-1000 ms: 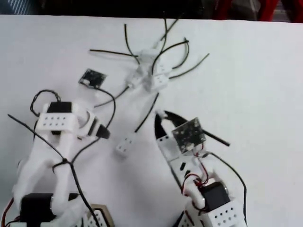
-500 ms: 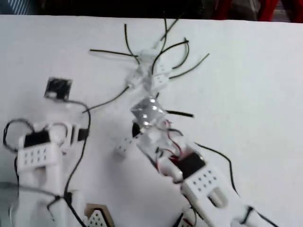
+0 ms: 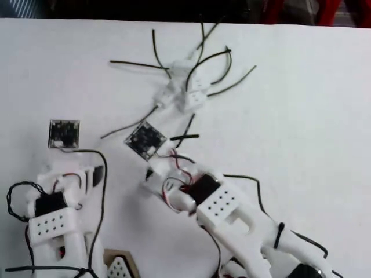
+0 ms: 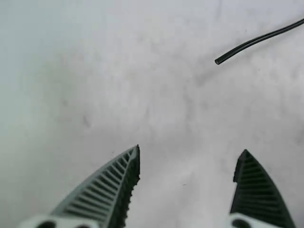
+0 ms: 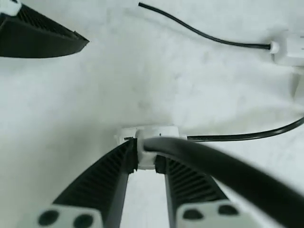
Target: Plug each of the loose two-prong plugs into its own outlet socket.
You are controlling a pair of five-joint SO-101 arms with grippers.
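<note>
A small white two-prong plug with a black cable is held against an outlet socket on the white table, and my right gripper is shut on the plug, one finger on each side. From above, the plug peeks out under the right gripper at table centre. A cluster of white outlet sockets and plugs with black cables sits farther back. My left gripper hovers open over bare table, with a black wire end ahead of it. It sits at the lower left in the high view.
A white plug on a black cable lies beyond the right gripper. The left arm's black finger shows close by in the right wrist view. A brown-edged block sits at the front edge. A loose black wire runs toward the cluster.
The right arm swung left and back with the loose plug and still grips it. The left arm drew back toward the front left.
</note>
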